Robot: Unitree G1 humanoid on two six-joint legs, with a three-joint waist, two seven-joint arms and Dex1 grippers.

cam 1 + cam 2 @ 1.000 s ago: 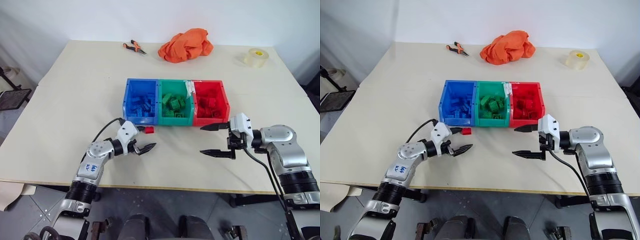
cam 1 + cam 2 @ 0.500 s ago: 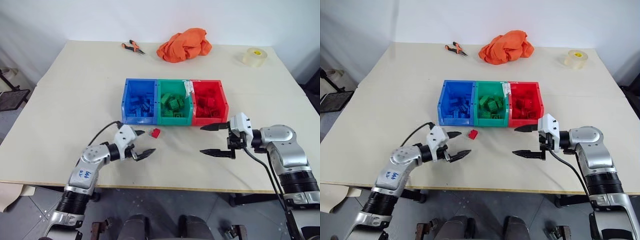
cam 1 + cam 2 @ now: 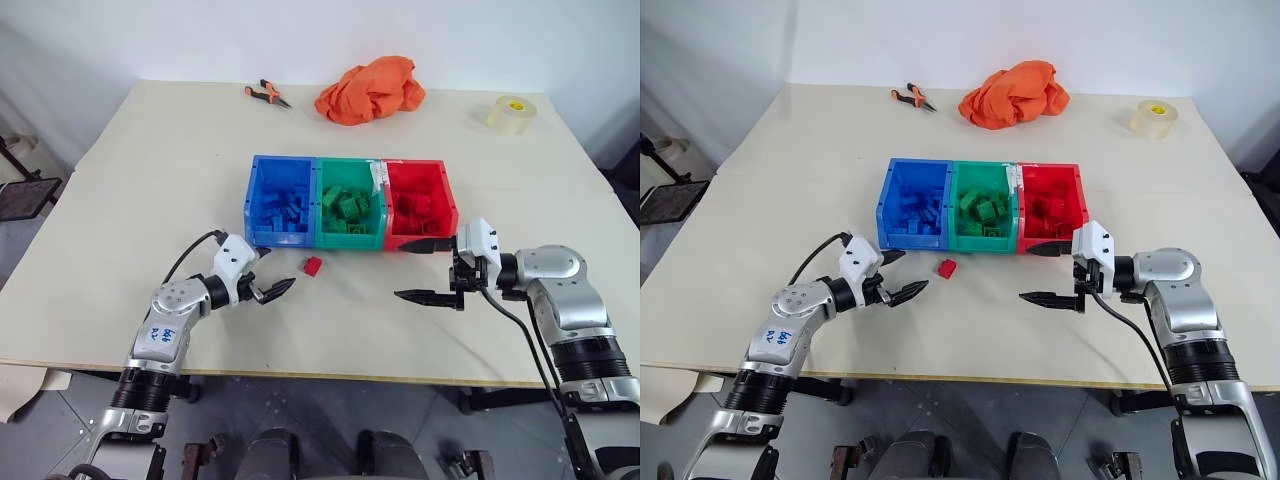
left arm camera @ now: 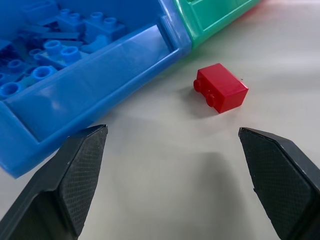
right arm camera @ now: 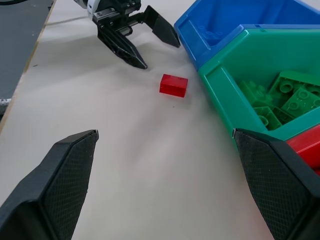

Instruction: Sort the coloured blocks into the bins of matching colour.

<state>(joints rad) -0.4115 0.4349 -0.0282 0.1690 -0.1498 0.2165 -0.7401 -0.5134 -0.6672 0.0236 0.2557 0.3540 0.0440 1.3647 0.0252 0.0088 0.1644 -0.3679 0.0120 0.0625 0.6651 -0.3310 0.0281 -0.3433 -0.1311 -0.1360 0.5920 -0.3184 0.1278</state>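
red block (image 3: pixel 312 266): lone stray on the table (image 3: pixel 150 180), just in front of the bins (image 3: pixel 350 203)
bins: each holds matching blocks
left gripper (image 3: pixel 268 273): jaws apart, empty, beside the stray
right gripper (image 3: pixel 423 270): jaws wide, empty
left to do: stray into red bin

The loose block (image 3: pixel 313 266) is red. The three joined bins are blue (image 3: pixel 258 190), green (image 3: pixel 347 167) and red (image 3: pixel 447 195), each holding bricks of its own colour. The cloth (image 3: pixel 370 89) is orange, the table (image 3: pixel 150 170) cream, and the gripper fingers (image 4: pixel 82 172) black with a fine cross-hatched texture.
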